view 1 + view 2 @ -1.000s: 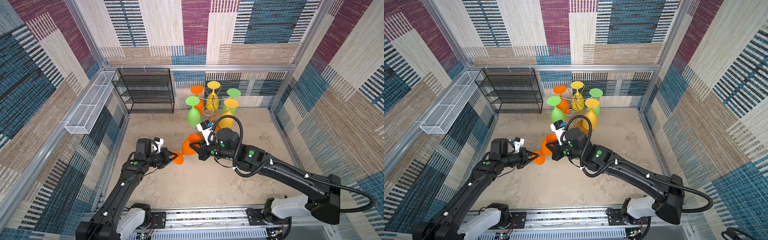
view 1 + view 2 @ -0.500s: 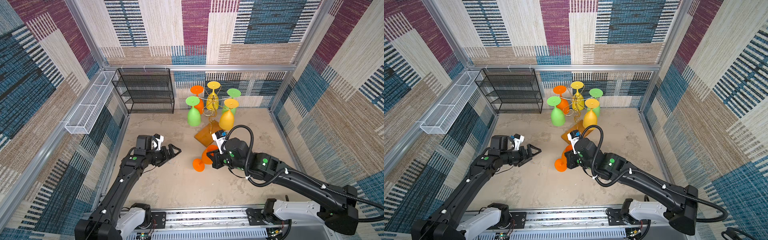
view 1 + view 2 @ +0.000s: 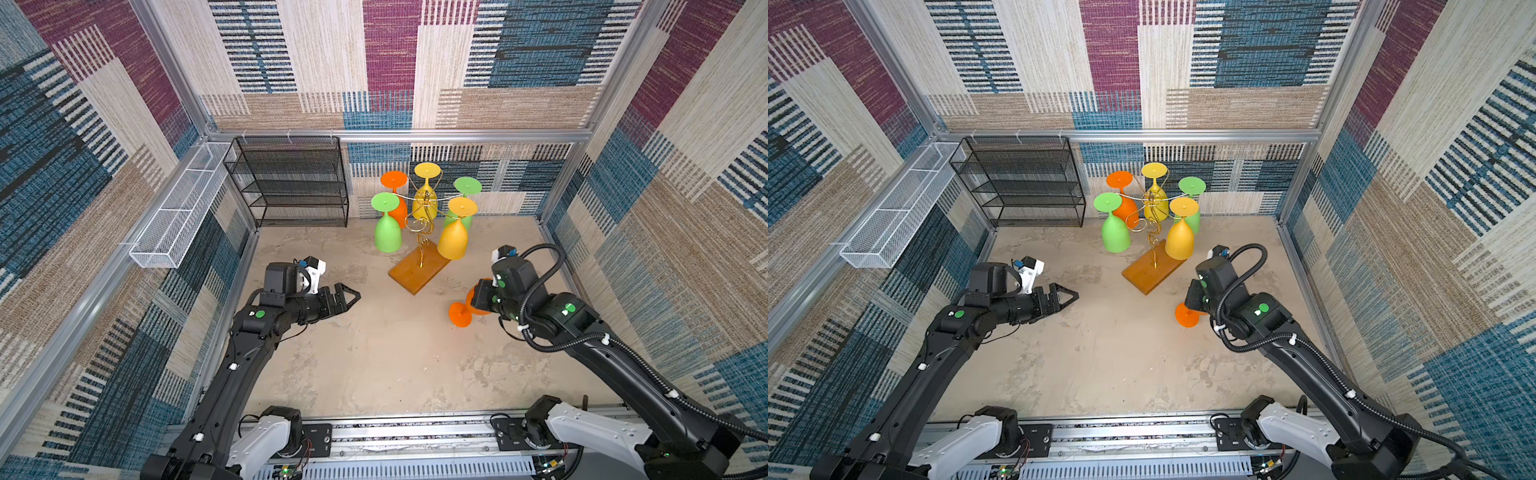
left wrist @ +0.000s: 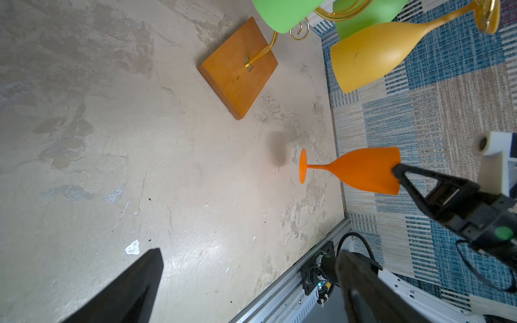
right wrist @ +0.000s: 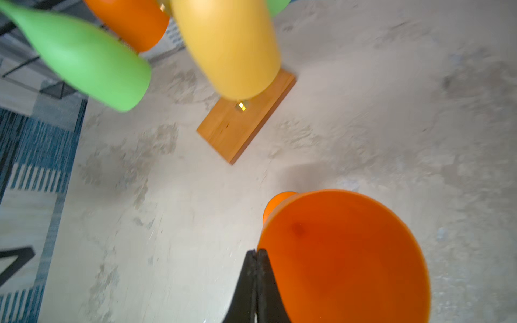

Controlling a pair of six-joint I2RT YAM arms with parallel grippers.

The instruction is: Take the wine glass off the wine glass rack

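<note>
Fingertips of your right gripper (image 5: 256,253) are pressed together on the rim of the orange wine glass (image 5: 344,251), pinching the bowl's wall between them. The glass is off the wine glass rack (image 3: 419,270) and lies sideways, with its mouth at the fingers and its stem and foot pointing straight ahead of them. It appears to hang clear of the table (image 3: 374,365), though the right wrist view is blurred. The rack's wooden base sits ahead of that gripper and off to one side, near the glass's foot but apart from it. A green glass (image 3: 387,235) and a yellow glass (image 3: 453,247) hang bowl-down from the rack, with three more behind them. Your left gripper (image 3: 352,296) holds nothing. Its fingers are spread wide, and the orange glass is out ahead of them, well apart.
</note>
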